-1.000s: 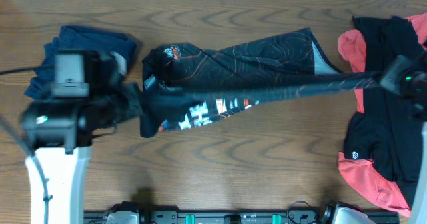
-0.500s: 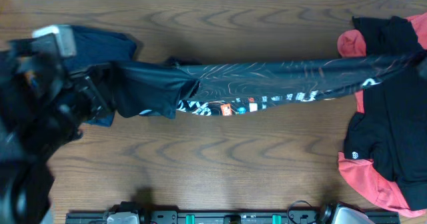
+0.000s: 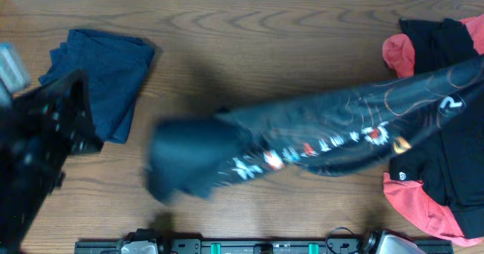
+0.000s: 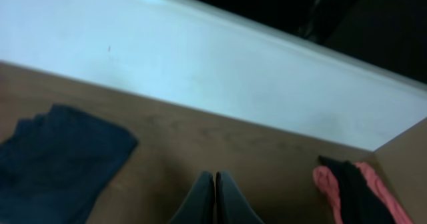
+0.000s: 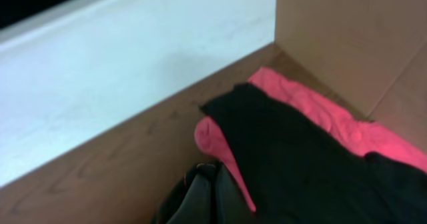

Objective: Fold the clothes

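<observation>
A black jersey (image 3: 325, 137) with thin orange lines and coloured logos hangs stretched and blurred above the table, from the right edge down to a loose left end (image 3: 185, 163). My right gripper (image 5: 208, 167) is shut on a bunched corner of it and lies outside the overhead view. My left gripper (image 4: 215, 173) is shut, with no cloth showing between its fingers. The left arm (image 3: 45, 140) is a dark blur at the far left, with bare wood between it and the jersey. A folded navy garment (image 3: 102, 72) lies at the back left.
A pile of black and coral-red clothes (image 3: 431, 171) lies at the right edge of the wooden table (image 3: 265, 35) and shows in the right wrist view (image 5: 300, 151). A white wall (image 4: 200, 71) borders the table's far side. Arm bases stand along the near edge.
The jersey was taut between both grippers. Its left end has since come away from the left gripper and swung right and nearer. The left arm has moved further left.
</observation>
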Motion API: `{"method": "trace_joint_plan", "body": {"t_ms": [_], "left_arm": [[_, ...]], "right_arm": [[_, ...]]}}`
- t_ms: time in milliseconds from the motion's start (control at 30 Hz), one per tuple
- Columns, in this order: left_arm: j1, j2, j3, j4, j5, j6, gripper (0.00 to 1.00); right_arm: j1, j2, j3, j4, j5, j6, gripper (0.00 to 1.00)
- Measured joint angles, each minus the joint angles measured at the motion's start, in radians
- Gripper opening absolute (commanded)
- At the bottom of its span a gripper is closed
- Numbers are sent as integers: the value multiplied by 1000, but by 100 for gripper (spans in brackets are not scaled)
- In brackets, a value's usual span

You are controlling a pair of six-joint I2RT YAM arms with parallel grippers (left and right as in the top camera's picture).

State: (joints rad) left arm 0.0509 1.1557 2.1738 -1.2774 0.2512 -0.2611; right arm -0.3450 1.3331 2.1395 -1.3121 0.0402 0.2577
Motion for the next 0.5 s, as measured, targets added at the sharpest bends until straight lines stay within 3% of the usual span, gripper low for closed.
{"method": "trace_joint_plan", "body": {"t_ms": [233, 500], "left_arm": [[0, 228, -9, -50, 76, 0, 6], [-52, 507, -40, -332, 191, 32, 6]], "right_arm": [[-1, 179, 0, -61, -84, -32, 1], [-1, 302, -3, -114, -92, -54, 1]]}}
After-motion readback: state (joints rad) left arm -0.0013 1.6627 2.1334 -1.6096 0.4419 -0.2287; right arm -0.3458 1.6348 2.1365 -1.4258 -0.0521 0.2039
